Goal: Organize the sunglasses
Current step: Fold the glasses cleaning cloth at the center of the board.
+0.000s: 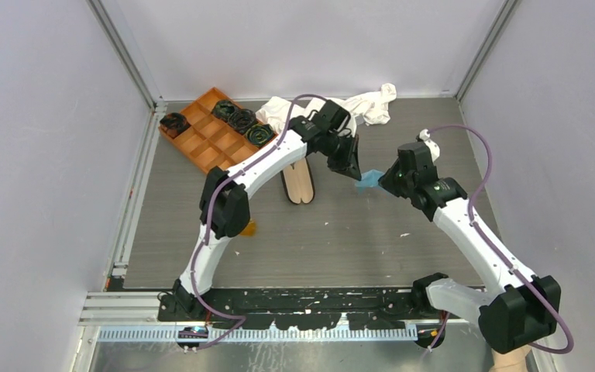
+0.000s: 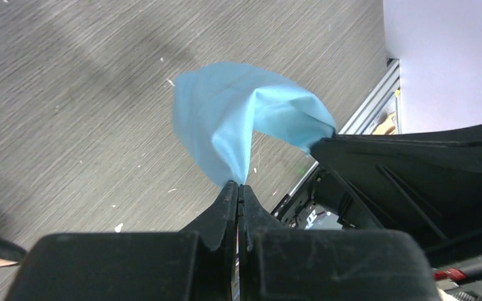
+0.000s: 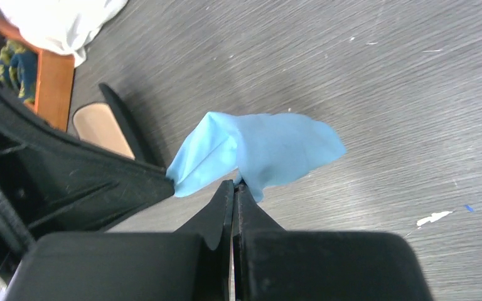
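Your left claw point(image 2: 238, 186) is clamped tight on one corner of the light blue cloth point(image 2: 226, 119), and your right claw point(image 3: 235, 184) is pinched on another part of it, so the cloth hangs bunched between the two over the middle of the grey surface point(image 1: 341, 232). The sunglasses point(image 1: 250, 229) show only as a bit of amber on the surface, peeking out from behind the left arm's elbow, well apart from both claws. The open black case point(image 1: 297, 184) with beige lining lies partly under the left forearm, while an orange tray point(image 1: 201, 143) and a white cloth point(image 1: 364, 105) sit toward the back.
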Action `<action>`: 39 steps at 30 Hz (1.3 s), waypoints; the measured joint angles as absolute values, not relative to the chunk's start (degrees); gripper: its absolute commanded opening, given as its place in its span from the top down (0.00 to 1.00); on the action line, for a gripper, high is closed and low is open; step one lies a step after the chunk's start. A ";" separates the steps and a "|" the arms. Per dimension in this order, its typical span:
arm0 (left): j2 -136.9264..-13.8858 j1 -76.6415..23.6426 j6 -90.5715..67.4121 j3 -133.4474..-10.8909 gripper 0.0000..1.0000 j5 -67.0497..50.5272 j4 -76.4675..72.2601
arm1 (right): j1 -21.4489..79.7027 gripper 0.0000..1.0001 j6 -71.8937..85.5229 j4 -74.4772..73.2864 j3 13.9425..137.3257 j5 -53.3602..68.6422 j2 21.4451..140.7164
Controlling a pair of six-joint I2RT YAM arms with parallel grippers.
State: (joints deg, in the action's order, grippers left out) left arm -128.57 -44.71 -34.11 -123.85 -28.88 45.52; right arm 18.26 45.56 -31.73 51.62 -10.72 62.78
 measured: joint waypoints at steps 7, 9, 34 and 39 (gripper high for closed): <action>-122.58 -43.92 -32.32 -106.76 0.93 -29.61 44.23 | 18.70 0.90 45.71 -30.15 42.09 -3.88 57.01; -120.73 -44.31 -32.34 -98.94 0.63 -30.02 43.92 | 19.40 0.71 48.73 -30.52 35.03 -1.61 53.87; -121.84 -44.40 -32.29 -101.25 0.53 -21.43 47.29 | 22.17 0.73 50.70 -32.10 42.63 -7.01 71.59; -128.11 -43.64 -32.32 -106.96 0.52 -21.02 47.11 | 20.36 0.75 48.31 -27.66 46.09 -6.98 79.22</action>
